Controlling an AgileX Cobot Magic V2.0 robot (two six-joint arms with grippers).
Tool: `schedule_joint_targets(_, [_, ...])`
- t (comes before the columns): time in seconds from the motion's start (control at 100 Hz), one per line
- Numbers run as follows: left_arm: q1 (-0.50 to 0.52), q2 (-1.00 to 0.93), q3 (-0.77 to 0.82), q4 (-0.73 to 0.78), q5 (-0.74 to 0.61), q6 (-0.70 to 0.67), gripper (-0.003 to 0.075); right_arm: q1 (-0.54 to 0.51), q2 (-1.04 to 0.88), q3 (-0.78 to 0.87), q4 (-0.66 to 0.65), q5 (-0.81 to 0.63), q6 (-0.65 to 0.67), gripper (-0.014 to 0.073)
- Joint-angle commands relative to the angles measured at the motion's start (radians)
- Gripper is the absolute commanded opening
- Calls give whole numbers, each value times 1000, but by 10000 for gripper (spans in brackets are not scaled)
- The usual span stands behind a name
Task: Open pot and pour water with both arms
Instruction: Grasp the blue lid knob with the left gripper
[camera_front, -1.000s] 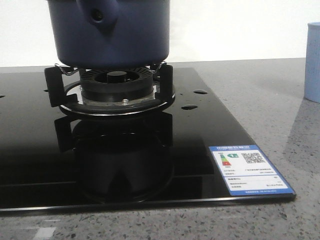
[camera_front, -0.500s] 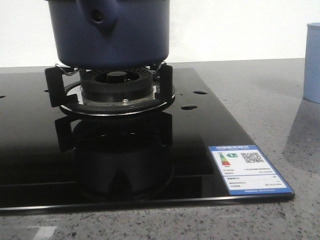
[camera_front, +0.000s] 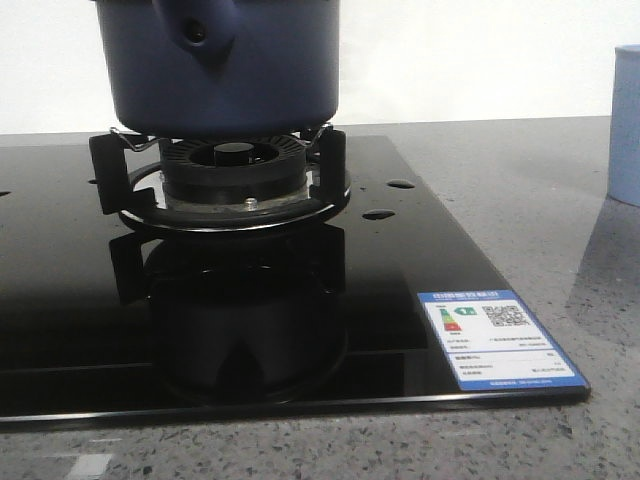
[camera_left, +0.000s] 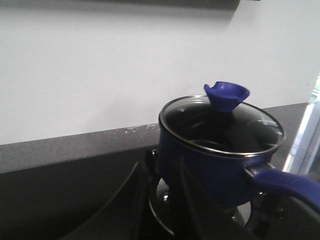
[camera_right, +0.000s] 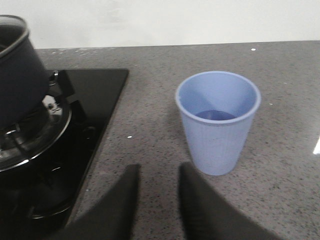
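Left pincer (camera_left: 160, 200) spread, holding nothing, near the pot (camera_left: 220, 150). Right pincer (camera_right: 157, 200) spread too, empty, just short of the pale blue cup (camera_right: 217, 120). Pot upright on the burner (camera_front: 232, 175) of the black hob (camera_front: 400, 270), glass lid (camera_left: 225, 117) on; cup on grey worktop (camera_right: 280, 75) beside the hob.

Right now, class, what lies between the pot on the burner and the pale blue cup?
In the right wrist view, the pot and cup are separated by the black cooktop's edge, then bare grey countertop; no other object stands there.
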Motion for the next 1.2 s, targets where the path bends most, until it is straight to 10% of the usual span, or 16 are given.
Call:
schedule_joint_targets(0.0, [-56,41,-35,-22,-130,3,246,26,12,-35,15,-76,-16,435])
schedule_joint_targets(0.17, [-150,129,-35,-22,-189,3,442,43,12,-35,34,-77,-16,495])
schedule_joint_targets(0.57, [-300,398,-51,2,-448,3,442,43,12,-35,36,-78,-16,495])
schedule_joint_targets(1.19, [-300,794,-380,53,-452,3,581,43,12,-35,36,-78,-16,495])
